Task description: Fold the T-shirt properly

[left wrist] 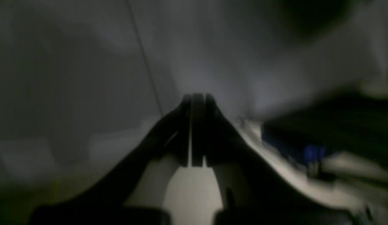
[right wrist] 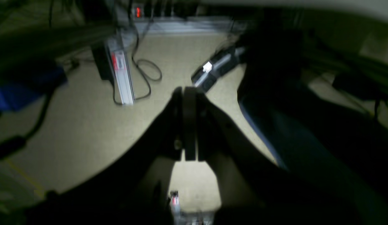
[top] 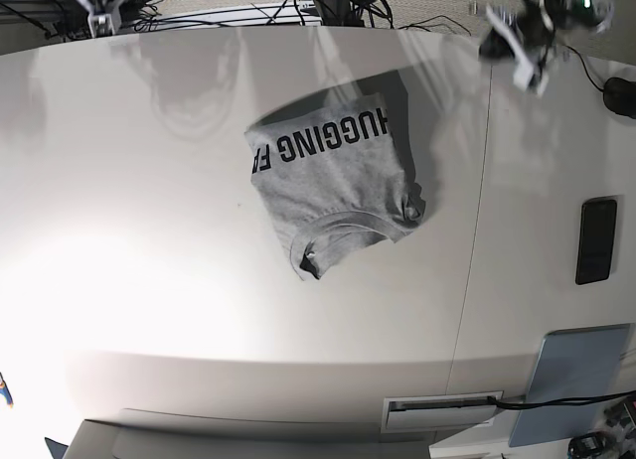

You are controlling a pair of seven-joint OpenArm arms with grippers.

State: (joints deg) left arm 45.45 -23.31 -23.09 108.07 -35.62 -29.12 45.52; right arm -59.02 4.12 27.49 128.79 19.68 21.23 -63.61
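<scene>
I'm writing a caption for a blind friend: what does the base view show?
A grey T-shirt, folded into a rough rectangle with black capital lettering and its neck facing up, lies near the middle of a white table. No robot arm touches it. A black phone-like slab lies near the table's right edge, far from the shirt.

A white table [top: 149, 280] fills the base view; upper centre lies the grey T-shirt [top: 333, 181] — folded, black lettering up; a black phone-like slab [top: 596, 240] lies at right.
</scene>
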